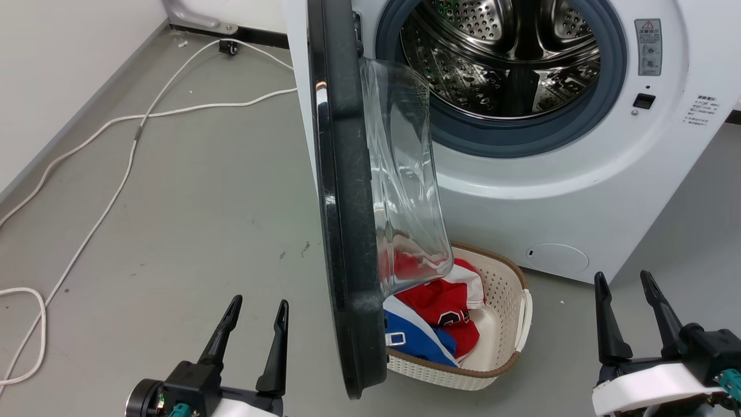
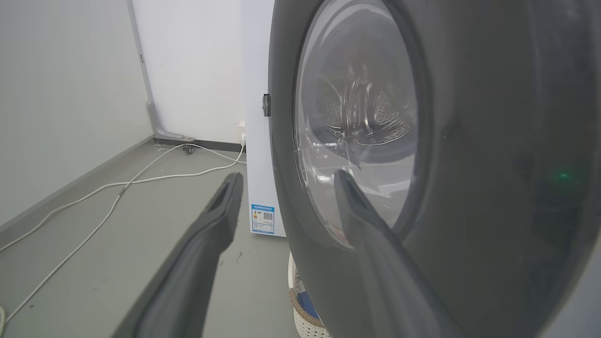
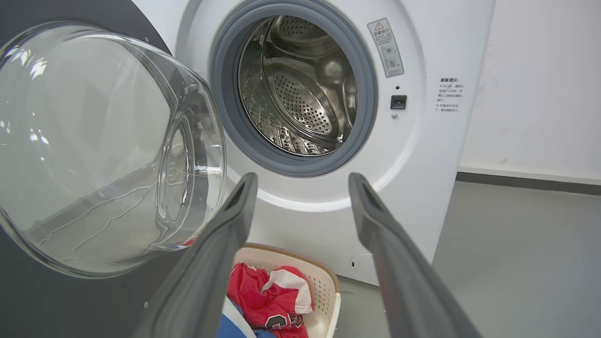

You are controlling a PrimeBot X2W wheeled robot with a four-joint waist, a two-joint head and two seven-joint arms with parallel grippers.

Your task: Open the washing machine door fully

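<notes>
Hiding half the basket (image 1: pixel 512 289), the washing machine door (image 1: pixel 347 202) stands ajar; left gripper (image 1: pixel 260 301), right gripper (image 1: pixel 621 274) spread.

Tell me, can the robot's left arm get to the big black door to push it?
Probably yes. The left end effector sits open on the outer side of the washing machine door, with nothing between them. The laundry basket is on the door's other side.
</notes>
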